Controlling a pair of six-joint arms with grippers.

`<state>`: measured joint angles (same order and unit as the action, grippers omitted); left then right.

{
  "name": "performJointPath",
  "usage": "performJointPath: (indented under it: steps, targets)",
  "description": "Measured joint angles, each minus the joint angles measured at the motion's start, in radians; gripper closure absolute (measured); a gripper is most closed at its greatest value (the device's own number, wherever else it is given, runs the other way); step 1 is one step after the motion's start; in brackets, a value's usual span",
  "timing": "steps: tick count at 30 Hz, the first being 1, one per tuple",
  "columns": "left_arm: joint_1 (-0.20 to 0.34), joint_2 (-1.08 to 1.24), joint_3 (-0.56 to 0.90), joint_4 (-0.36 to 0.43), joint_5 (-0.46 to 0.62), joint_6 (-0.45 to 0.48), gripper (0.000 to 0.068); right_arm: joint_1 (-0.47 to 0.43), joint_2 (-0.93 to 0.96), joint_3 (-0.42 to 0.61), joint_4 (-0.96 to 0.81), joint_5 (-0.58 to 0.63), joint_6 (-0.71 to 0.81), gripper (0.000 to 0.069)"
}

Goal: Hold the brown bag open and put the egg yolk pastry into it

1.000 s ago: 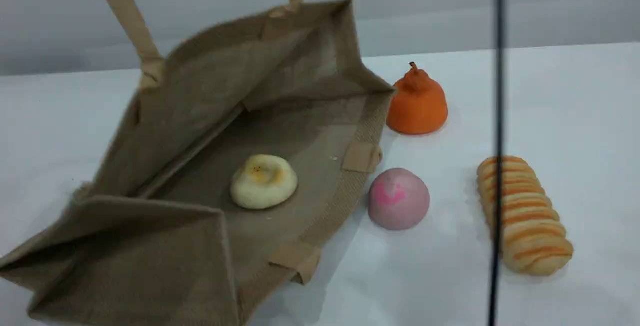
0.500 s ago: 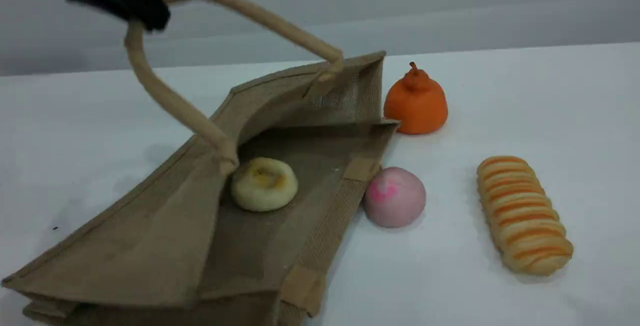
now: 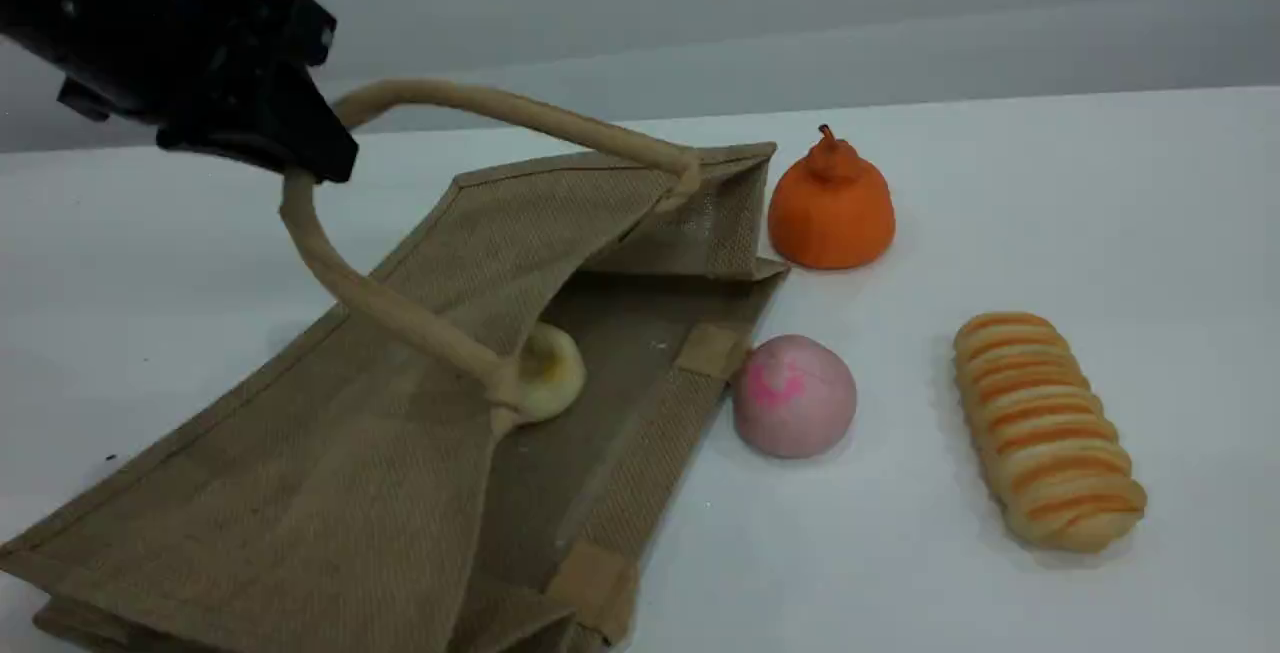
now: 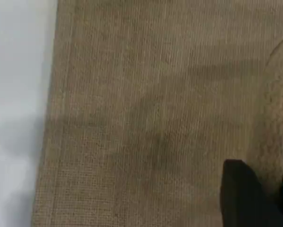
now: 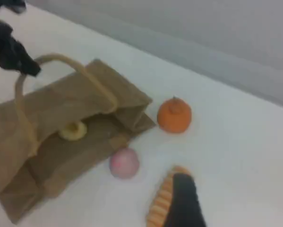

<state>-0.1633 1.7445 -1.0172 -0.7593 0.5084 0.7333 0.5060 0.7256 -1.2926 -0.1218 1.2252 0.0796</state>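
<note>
The brown bag lies on its side on the white table, its mouth facing right and sagging almost flat. My left gripper is at the upper left, shut on the top of the bag's beige handle, which arches down from it. The egg yolk pastry sits inside the bag, half covered by the upper flap and the handle's end. The left wrist view shows jute cloth and two dark fingertips. The right wrist view looks down from high on the bag and pastry, with one fingertip showing and nothing in it.
An orange pumpkin-shaped piece stands by the bag's far corner. A pink-marked ball touches the bag's lower rim. A long orange-striped loaf lies at the right. The bare white table stretches beyond them.
My left gripper came down into view with the handle, and the bag's upper side sank, narrowing the mouth. The pastry went from fully visible to half covered. The dark cable at right left the view.
</note>
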Motion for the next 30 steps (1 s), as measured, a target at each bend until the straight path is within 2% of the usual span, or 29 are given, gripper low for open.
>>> performJointPath:
  steps: [4, 10, 13, 18, 25, 30]
  targets:
    - [0.000, 0.017, 0.000, -0.040, 0.007, 0.062, 0.0494, 0.000, -0.030, 0.001, 0.000, -0.001, 0.006, 0.0249]
    - [0.000, 0.031, 0.000, -0.049, 0.019, 0.076, 0.0256, 0.000, -0.062, 0.036, -0.018, -0.006, 0.006, 0.0249]
    - [0.000, 0.028, -0.001, -0.049, 0.062, 0.075, 0.0182, 0.000, -0.083, 0.090, -0.016, -0.005, 0.008, 0.0249]
    - [0.000, 0.027, -0.002, -0.028, 0.121, 0.075, 0.0160, 0.000, -0.129, 0.196, -0.046, -0.005, 0.006, 0.0249]
    - [0.000, -0.014, -0.003, -0.052, 0.207, 0.104, 0.0158, 0.000, -0.221, 0.346, -0.066, -0.005, 0.016, 0.0249]
    - [0.000, -0.133, -0.003, -0.014, 0.272, 0.095, 0.0158, 0.000, -0.334, 0.459, -0.065, -0.006, 0.016, 0.0249]
